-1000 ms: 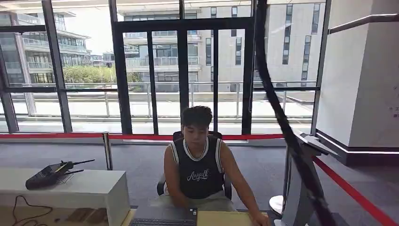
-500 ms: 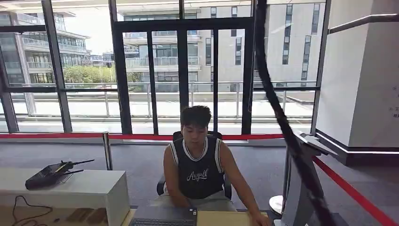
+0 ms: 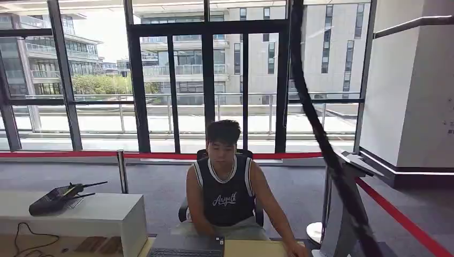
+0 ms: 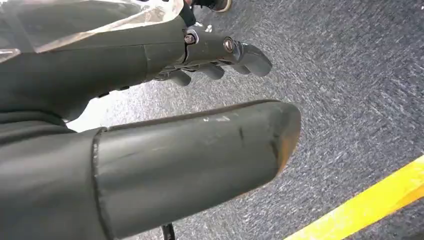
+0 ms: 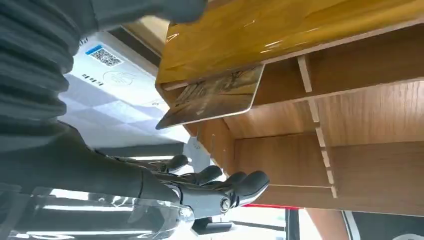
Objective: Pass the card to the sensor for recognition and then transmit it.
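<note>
A gold patterned card (image 5: 210, 97) sticks out past the edge of a glossy yellow desktop (image 5: 300, 30) in the right wrist view. My right hand (image 5: 200, 185) is spread around it, thumb to one side and dark fingers (image 5: 240, 182) to the other, with a gap between each and the card. My left hand (image 4: 210, 50) hangs over grey carpet with its fingers apart and nothing in it. A grey stand (image 3: 342, 214) with a slanted top rises at the right of the head view.
A person (image 3: 225, 187) sits behind the desk facing me, one hand on a yellow pad (image 3: 257, 249). A white counter (image 3: 96, 214) holds a black terminal (image 3: 56, 198). Red barrier tape (image 3: 396, 214) runs behind. A black cable (image 3: 321, 139) crosses the view. A white panel with a QR code (image 5: 105, 57) lies beyond the card.
</note>
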Robot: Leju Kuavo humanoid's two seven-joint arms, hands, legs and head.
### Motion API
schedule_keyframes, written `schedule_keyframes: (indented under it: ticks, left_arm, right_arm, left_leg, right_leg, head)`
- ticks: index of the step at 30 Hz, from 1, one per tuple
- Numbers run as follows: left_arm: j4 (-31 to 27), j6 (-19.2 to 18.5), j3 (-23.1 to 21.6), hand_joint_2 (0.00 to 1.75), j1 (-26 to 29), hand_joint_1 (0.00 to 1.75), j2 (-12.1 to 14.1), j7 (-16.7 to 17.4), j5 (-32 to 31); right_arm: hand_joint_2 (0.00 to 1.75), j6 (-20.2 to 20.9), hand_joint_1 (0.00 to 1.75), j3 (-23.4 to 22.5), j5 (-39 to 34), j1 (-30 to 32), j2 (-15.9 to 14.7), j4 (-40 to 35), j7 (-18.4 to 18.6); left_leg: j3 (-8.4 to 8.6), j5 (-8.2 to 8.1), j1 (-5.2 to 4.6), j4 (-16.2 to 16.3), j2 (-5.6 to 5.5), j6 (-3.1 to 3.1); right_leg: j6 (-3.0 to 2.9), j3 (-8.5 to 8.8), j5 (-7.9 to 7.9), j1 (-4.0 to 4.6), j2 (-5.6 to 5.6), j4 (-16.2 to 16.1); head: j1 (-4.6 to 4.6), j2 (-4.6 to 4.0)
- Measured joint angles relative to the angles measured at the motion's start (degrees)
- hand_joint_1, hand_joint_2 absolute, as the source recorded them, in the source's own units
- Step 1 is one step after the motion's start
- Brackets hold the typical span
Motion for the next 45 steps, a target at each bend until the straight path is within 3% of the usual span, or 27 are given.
schedule_keyframes:
  ticks: [3,5,26,33,36,45]
  left_arm:
    - [0.0,0.0,0.0,0.00,0.0,0.00,0.0,0.0,0.0]
    - [0.0,0.0,0.0,0.00,0.0,0.00,0.0,-0.1,-0.1]
    - [0.0,0.1,0.0,0.00,0.0,0.00,0.0,-0.7,-0.7]
    - [0.0,0.0,0.0,0.00,0.0,0.00,-0.1,-0.7,-0.8]
    - [0.0,0.0,0.0,0.00,0.0,0.00,-0.2,-0.5,-0.8]
    - [0.0,0.0,0.0,0.00,0.1,0.00,-0.2,-0.5,-0.8]
  right_arm:
    - [1.75,-0.5,1.59,0.0,-0.3,-0.4,0.2,0.6,-0.2]
    - [1.75,-0.7,1.75,-0.1,-0.8,-0.6,0.3,1.0,-0.5]
    - [1.75,-2.0,1.75,-0.2,-1.2,-1.4,0.8,2.6,-0.4]
    - [1.75,-8.4,1.75,-0.5,-1.7,-1.4,1.2,2.2,-0.2]
    - [1.75,-11.6,1.75,-1.3,-1.4,-1.7,1.2,-0.3,0.3]
    - [1.75,-7.3,1.75,-3.7,1.5,-3.2,0.0,-13.5,4.7]
  left_leg:
    - [0.01,0.00,0.00,0.0,0.00,0.00]
    - [0.00,0.00,0.00,0.0,0.00,0.00]
    - [0.01,0.00,0.00,0.0,0.00,0.00]
    - [0.01,0.00,0.00,0.0,0.00,0.00]
    - [0.02,0.00,0.00,0.0,0.00,0.00]
    - [0.03,0.01,0.00,0.0,0.01,0.00]
  right_leg:
    - [0.00,0.00,0.00,0.00,0.00,0.0]
    - [0.00,0.00,0.00,0.00,0.00,0.0]
    - [0.00,0.01,0.00,0.00,0.00,0.0]
    - [0.00,0.02,0.01,0.00,0.00,0.0]
    - [0.00,0.01,0.01,0.00,0.00,0.0]
    - [0.00,0.01,0.01,0.00,0.00,0.0]
  head:
    - [0.00,0.00]
    - [0.02,0.00]
    - [0.04,0.00]
    - [0.04,0.00]
    - [0.02,0.00]
    - [0.02,0.00]
